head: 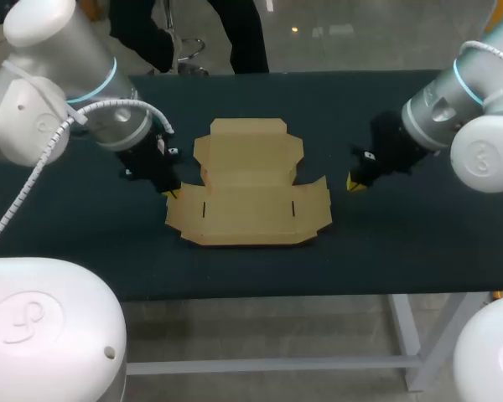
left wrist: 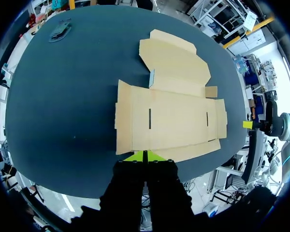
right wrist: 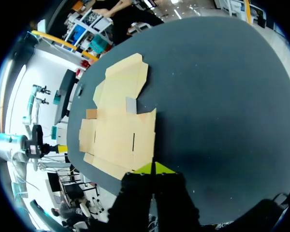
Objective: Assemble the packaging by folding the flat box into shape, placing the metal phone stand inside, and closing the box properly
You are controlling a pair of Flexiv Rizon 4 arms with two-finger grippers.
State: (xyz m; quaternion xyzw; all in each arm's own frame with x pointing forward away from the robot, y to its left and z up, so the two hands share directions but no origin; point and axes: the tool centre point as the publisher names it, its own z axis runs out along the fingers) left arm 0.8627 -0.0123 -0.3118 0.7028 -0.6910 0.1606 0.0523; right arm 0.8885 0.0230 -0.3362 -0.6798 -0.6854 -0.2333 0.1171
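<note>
The flat cardboard box (head: 247,197) lies unfolded on the dark table (head: 84,251), between the two end effectors. The left end effector (head: 169,193) has its yellow tips pressed together on nothing, right at the box's near edge, with the sheet spread out ahead of it. The right end effector (head: 356,182), likewise closed and empty, sits just beside the opposite edge. Far beyond the left end effector a small dark object (left wrist: 60,31) rests on the table, too small to identify.

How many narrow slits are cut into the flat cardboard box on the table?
2. Both are in the wide panel of the flat box: the left slit near its left end, the right slit near its right end. None seems hidden.
</note>
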